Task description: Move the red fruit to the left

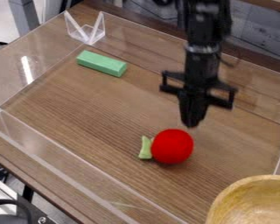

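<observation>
The red fruit (pixel 173 146) lies on the wooden table top with its light-green stem (pixel 146 149) pointing left. My gripper (pixel 192 121) hangs just above and to the right of it, a little blurred. Its fingers are pressed together into one downward point, so it is shut with nothing between them. The fruit rests on the table on its own. I cannot tell whether the fingertips touch its upper right side.
A flat green block (pixel 101 63) lies at the back left. Clear acrylic walls (pixel 38 144) ring the table, and a clear folded stand (pixel 87 31) sits at the back. A wooden bowl (pixel 257 203) fills the front right corner.
</observation>
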Motion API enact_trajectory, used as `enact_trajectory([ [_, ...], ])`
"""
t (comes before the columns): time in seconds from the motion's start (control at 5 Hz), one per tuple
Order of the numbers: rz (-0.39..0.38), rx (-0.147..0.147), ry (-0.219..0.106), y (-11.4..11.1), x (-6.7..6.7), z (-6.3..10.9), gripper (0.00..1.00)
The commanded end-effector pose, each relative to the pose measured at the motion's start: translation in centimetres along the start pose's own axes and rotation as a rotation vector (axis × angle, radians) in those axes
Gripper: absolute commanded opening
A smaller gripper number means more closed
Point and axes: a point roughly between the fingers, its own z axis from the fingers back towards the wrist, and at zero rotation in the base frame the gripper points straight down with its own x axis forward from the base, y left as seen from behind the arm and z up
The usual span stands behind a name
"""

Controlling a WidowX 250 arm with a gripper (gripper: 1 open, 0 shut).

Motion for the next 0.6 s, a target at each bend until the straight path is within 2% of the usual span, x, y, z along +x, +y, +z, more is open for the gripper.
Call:
enact_trajectory([
  [0.0, 0.02, -0.019, -0.056, 0.2, -0.2, 2.4, 0.0],
  [0.2, 0.057, -0.017, -0.047, 0.5, -0.3, 1.4, 1.0],
  [0.4, 0.038, -0.006, -0.029, 0.9, -1.1, -0.3, 1.0],
])
